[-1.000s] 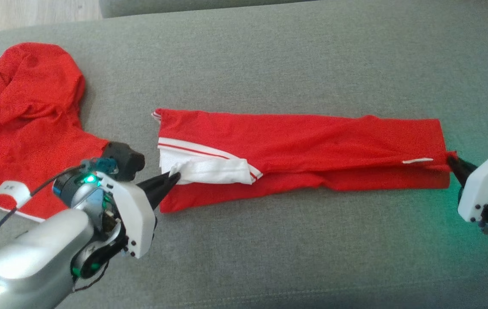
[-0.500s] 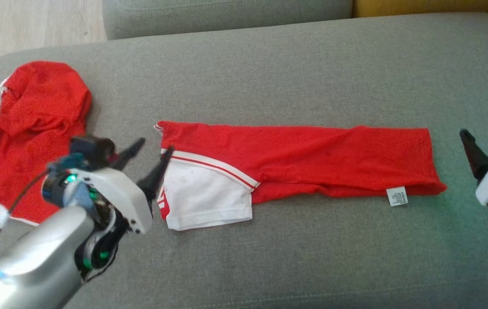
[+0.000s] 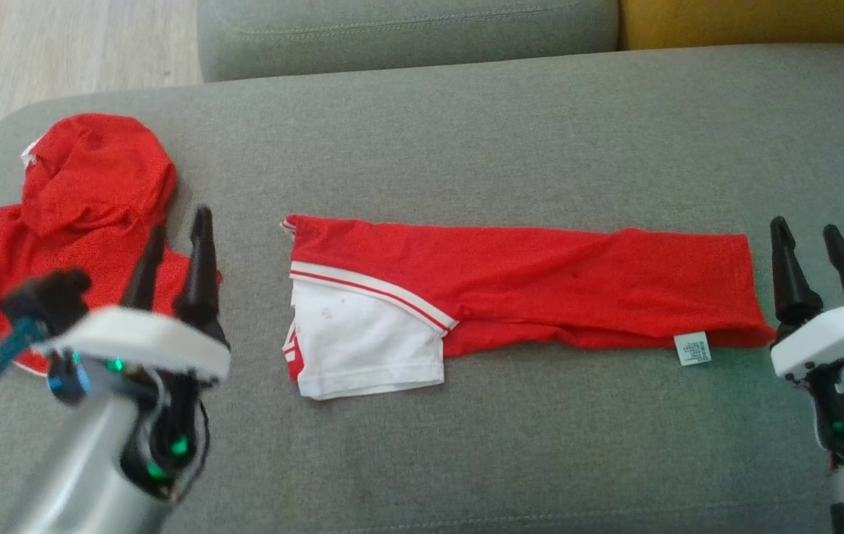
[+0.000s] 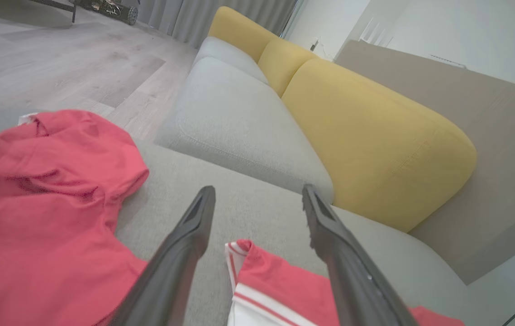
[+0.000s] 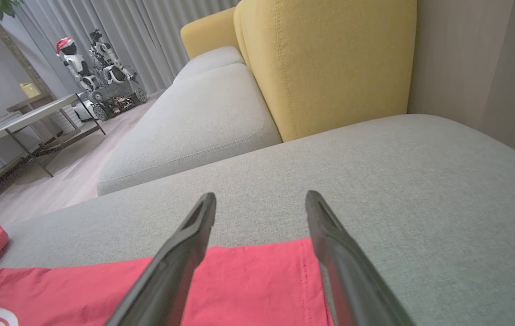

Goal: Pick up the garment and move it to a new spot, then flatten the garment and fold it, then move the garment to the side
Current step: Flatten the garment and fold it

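Dark and parted: the left fingers (image 3: pixel 202 252) stand spread with nothing between them, raised just beside the striped end of the garment. In the head view they cross the near edge of a crumpled red heap (image 3: pixel 81 215).
Right side: the right fingers (image 3: pixel 785 274) are likewise splayed and empty. They are poised just off the hemmed end, apart from the cloth.
Garment: the red garment (image 3: pixel 526 282) lies in a long, narrow folded band across the middle of the grey sofa cushion (image 3: pixel 466 133). A white panel (image 3: pixel 366 348) sits at the robot's left end and a care tag (image 3: pixel 692 348) at the near corner of the right end.
From the wrists: the striped corner (image 4: pixel 257 267) lies below and between the left pair, and the stitched hem (image 5: pixel 248 280) below and between the right pair.
Handling: it looks like a thin sports knit, so probably light, limp and not fragile. Lifted at one point it would likely sag and shed its fold. Dragged over the woven cushion it would likely ruck.
Where to hold: the best hold is probably the two short ends together, each pinch taken through every layer at a corner. The white flap should be caught in the left pinch so that it cannot drop loose.
Beyond: a yellow backrest (image 4: pixel 366 136) rises behind the cushion, and pale wood floor (image 3: pixel 58 44) runs to the robot's left.
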Robot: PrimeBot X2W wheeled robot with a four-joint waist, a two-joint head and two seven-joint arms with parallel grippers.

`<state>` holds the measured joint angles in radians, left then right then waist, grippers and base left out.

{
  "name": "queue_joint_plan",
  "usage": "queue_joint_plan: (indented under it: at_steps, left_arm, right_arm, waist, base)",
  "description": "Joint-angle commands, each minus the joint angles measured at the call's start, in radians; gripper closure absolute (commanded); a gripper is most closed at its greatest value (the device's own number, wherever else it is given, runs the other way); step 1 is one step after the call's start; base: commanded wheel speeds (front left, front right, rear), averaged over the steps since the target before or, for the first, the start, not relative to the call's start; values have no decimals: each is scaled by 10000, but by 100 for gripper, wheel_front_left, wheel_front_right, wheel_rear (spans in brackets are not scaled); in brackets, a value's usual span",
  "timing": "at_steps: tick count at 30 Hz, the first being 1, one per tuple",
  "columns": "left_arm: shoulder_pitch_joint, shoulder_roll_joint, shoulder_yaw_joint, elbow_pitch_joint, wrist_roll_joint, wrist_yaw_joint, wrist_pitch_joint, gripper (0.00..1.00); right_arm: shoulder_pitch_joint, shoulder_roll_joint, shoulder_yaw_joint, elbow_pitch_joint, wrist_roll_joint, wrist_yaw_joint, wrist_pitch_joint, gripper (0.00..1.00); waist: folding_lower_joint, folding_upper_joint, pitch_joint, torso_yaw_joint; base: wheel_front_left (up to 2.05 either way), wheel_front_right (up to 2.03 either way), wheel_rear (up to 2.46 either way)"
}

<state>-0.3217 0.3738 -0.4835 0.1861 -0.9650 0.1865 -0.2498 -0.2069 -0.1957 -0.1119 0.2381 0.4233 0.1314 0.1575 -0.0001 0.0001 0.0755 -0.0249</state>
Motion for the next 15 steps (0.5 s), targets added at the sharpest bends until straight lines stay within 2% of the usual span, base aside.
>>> queue_joint_plan:
  at_steps: [1, 7, 15]
  left_arm:
    - [51, -65, 777, -352, 418, -210, -117, 0]
    - [922, -825, 1357, -202, 1849, -1018, -118, 0]
    - [1070, -1371, 1300, 376, 2697, -1702, -119, 0]
  right_arm:
    - [-145, -29, 92, -348, -89, -7, -246, 0]
    - [-271, 125, -28, 223, -261, -7, -586, 0]
    - [-709, 392, -863, 1876, -984, -7, 18, 0]
  waist:
    - [1, -1, 42, 28]
    - [1, -1, 187, 151]
    - [1, -1, 434, 359]
  base:
    - [0, 0, 0]
    - [0, 0, 0]
    - [0, 0, 0]
